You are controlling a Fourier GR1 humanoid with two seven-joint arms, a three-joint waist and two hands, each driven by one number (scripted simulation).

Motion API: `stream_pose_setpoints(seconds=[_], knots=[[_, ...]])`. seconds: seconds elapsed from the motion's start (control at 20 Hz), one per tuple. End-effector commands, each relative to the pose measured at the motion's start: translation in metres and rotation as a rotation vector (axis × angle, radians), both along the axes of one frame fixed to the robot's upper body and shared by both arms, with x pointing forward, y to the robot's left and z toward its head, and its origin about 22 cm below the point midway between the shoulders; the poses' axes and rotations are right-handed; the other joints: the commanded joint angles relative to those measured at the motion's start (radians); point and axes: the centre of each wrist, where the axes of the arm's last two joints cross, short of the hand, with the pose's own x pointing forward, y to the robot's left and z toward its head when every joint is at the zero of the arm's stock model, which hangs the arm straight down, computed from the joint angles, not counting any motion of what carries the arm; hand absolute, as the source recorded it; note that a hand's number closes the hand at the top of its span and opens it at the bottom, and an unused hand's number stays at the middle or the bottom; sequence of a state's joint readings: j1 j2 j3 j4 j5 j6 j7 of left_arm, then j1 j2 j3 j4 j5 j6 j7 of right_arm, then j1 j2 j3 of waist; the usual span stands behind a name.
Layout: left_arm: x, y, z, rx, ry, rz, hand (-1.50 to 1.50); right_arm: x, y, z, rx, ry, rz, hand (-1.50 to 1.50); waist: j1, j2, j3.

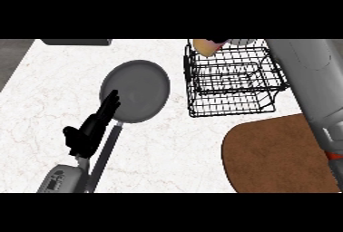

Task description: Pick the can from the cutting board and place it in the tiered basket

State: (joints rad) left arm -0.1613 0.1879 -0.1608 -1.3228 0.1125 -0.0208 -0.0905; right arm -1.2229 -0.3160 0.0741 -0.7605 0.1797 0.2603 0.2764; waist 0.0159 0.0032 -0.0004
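Observation:
The brown cutting board lies at the lower right with nothing on it. The black wire tiered basket stands at the upper right. A cream and red object, probably the can, is tilted over the basket's far left corner at the top edge. My right forearm runs up the right side to that spot. My right hand is mostly cut off by the top edge, so its grip does not show. At the left, my left hand rests open, fingers up, beside the pan's handle.
A grey frying pan sits left of the basket, its handle pointing toward the lower left. A dark object is at the counter's far edge. The counter's left edge shows at the upper left.

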Motion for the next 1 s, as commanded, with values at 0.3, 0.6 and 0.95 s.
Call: stream_pose_setpoints(seconds=[0.3, 0.6, 0.95], knots=[[0.003, 0.007, 0.009, 0.008, 0.006, 0.011, 0.00, 0.005, 0.001, -0.004, 0.180, 0.386, -0.041, -1.50, -0.018, -0.007, 0.000], [-0.004, 0.015, -0.007, -0.002, 0.000, 0.033, 0.00, 0.000, -0.020, -0.006, 0.336, 0.296, -0.162, -1.50, -0.018, -0.005, 0.000], [-0.016, 0.004, -0.011, -0.008, 0.008, 0.005, 0.00, -0.003, -0.086, 0.028, 0.377, -0.033, -0.554, -1.50, -0.006, -0.001, 0.000]])
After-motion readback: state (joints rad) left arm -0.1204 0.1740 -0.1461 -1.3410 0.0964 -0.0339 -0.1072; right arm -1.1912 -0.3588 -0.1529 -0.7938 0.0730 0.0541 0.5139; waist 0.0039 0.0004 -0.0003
